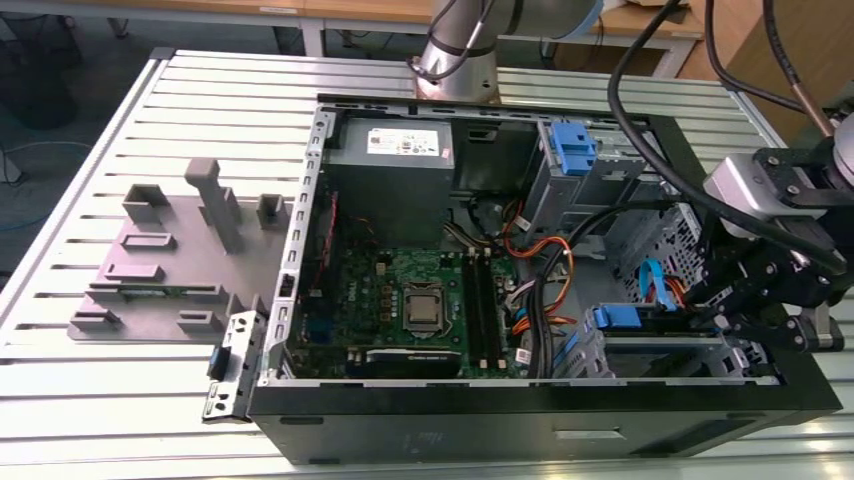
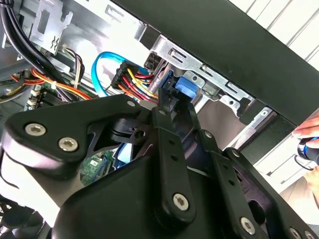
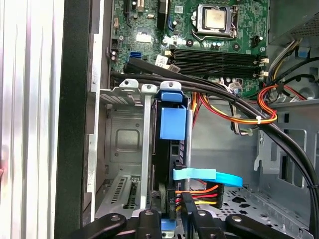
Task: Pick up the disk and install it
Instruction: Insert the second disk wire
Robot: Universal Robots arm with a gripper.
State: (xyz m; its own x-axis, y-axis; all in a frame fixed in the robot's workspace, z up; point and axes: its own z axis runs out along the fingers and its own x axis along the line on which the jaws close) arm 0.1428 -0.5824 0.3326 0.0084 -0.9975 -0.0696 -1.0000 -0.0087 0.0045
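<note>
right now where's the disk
The disk sits slotted in the metal cage at the exterior view's lower right, beside the orange cables, claw right at it.

Tool [image 3: 172,218] and case [image 3: 75,99] are black, motherboard [image 3: 144,55] green, plastic tab [image 3: 173,123] blue, flat cable [image 3: 219,177] light blue.

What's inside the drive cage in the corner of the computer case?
The disk stands on edge in the drive cage, with a blue data cable and coloured power wires at its end. The cage walls cover its faces and label.
</note>
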